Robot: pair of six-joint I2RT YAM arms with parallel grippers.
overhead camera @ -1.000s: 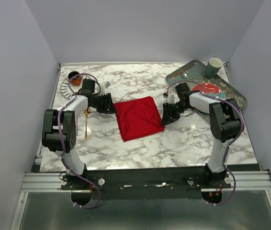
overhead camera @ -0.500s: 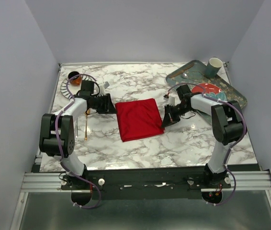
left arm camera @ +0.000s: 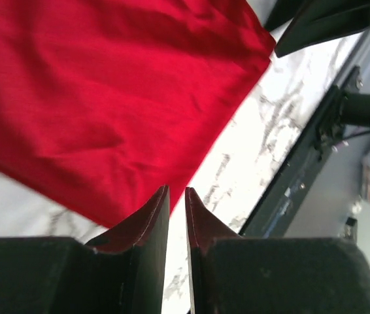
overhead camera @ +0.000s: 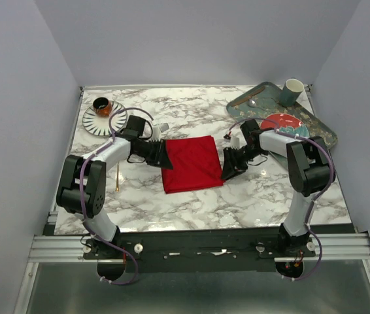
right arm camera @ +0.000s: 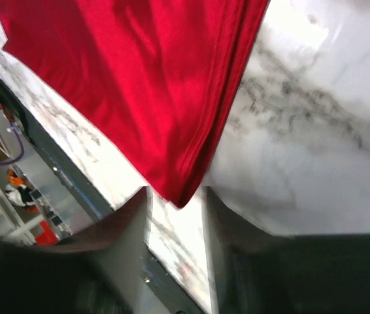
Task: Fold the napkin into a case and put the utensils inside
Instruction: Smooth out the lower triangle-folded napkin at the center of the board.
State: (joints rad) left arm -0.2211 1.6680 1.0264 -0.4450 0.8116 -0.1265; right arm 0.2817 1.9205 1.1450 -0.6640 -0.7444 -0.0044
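Okay, the red napkin point(overhead camera: 191, 165) lies flat near the middle of the marble table point(overhead camera: 257, 196), folded to a rough square (slightly skewed, not a narrow strip).

The left gripper point(overhead camera: 163, 156) is raised above the napkin's left edge. From its wrist camera the two fingers point(left arm camera: 139, 229) are almost together, with only a thin slit between them and pale table showing through. The tips hover over the cloth's border and no cloth is seen inside the slit. So it is nearly closed but gripping nothing visible.

The right gripper point(overhead camera: 227, 169) is low at the napkin's right-front corner. Its wrist camera shows blurred fingers point(right arm camera: 123, 226) clearly spread, with the layered corner of the cloth lying in the gap between them. It is released, not pinching.

The gold spoon point(overhead camera: 116, 180) lies on the table under the left arm, well apart from the napkin and partly hidden by the arm.

Back left is a striped plate point(overhead camera: 90, 122) with a small dark cup point(overhead camera: 101, 105) on it. Back right, a green tray point(overhead camera: 322, 131) holds a red plate point(overhead camera: 282, 122) and a green-and-white cup point(overhead camera: 293, 91).
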